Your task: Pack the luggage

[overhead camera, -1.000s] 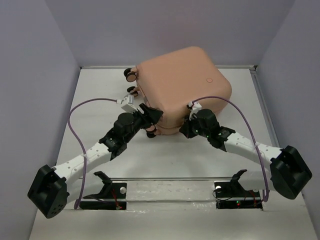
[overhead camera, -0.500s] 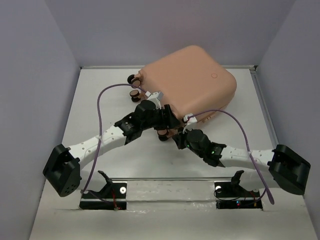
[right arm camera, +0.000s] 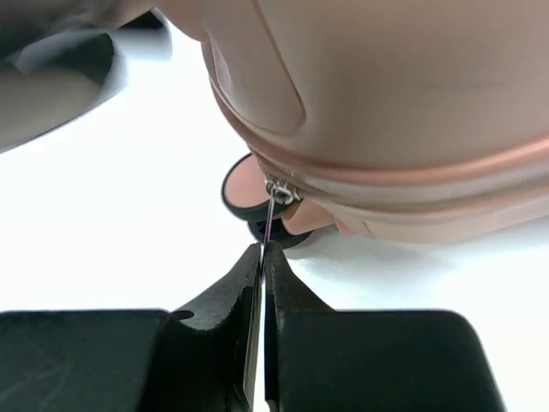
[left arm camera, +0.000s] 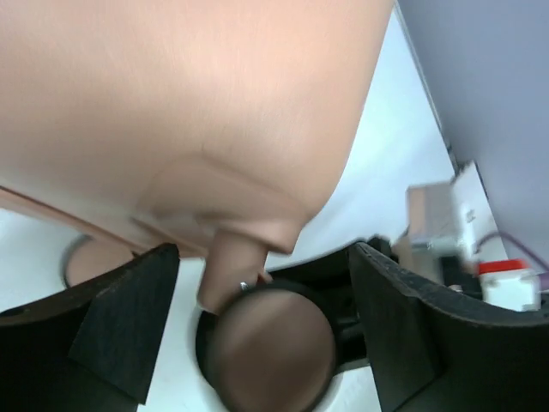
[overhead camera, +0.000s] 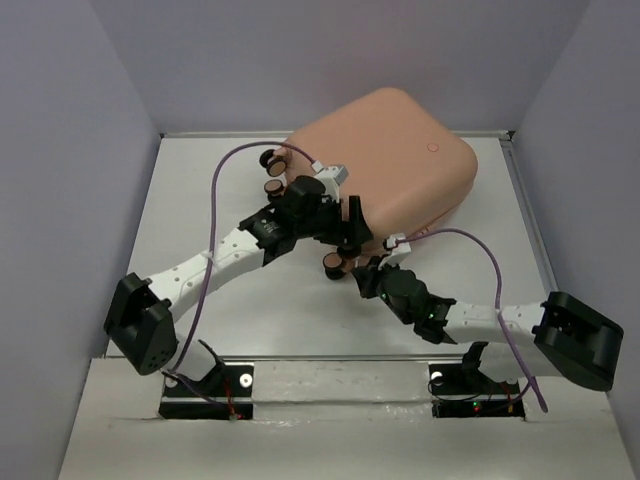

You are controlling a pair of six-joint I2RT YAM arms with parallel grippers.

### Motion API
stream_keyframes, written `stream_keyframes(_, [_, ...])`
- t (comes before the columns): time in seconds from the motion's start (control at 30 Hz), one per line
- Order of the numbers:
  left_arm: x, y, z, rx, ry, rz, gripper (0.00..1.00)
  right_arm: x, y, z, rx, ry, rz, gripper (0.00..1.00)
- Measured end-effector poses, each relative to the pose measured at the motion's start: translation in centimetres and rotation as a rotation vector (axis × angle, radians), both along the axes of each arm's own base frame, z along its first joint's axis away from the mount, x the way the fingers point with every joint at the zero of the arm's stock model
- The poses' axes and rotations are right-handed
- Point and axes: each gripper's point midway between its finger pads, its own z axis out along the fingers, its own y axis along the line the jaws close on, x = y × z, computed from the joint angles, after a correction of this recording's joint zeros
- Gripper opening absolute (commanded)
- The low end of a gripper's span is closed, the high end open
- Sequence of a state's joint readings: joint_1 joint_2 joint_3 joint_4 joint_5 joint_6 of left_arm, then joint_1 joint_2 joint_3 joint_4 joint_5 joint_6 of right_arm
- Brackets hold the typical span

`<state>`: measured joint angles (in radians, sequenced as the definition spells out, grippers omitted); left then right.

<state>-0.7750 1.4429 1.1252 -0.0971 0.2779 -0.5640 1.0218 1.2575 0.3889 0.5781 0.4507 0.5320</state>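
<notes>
The luggage (overhead camera: 390, 160) lies far back on the table (overhead camera: 190, 220). The right gripper (right arm camera: 262, 257) is clamped on its zip pull (right arm camera: 271, 210) (to draw it round, I'd guess); the left gripper (left arm camera: 262, 257) gapes around a wheel (left arm camera: 270, 348), still moving.

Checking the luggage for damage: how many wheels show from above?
4: far wheel, second wheel beside it, two more by the left claw; more may be hidden.

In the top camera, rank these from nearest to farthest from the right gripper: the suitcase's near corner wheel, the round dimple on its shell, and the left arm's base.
1. Near wheel, just left of the right gripper, which pinches the zipper pull.
2. Round dimple, on top of the luggage, far right.
3. Left arm's base, near left edge.
</notes>
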Motion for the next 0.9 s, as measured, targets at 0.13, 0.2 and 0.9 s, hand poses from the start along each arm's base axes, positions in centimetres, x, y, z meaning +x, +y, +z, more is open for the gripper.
stream_keyframes(0.13, [4.3, 4.3, 5.9, 0.008, -0.217, 0.121, 0.92, -1.0, -0.5, 0.6, 0.061, -0.003, 0.026, 0.07])
stream_keyframes(0.2, [6.7, 9.2, 8.1, 0.012, -0.291, 0.247, 0.93, -1.5, -0.7, 1.0, 0.077, -0.008, 0.038, 0.07])
stream_keyframes(0.9, [18.9, 21.3, -2.3, 0.372, -0.331, 0.148, 0.99, -2.5, -0.3, 1.3, 0.072, -0.021, 0.11, 0.07])
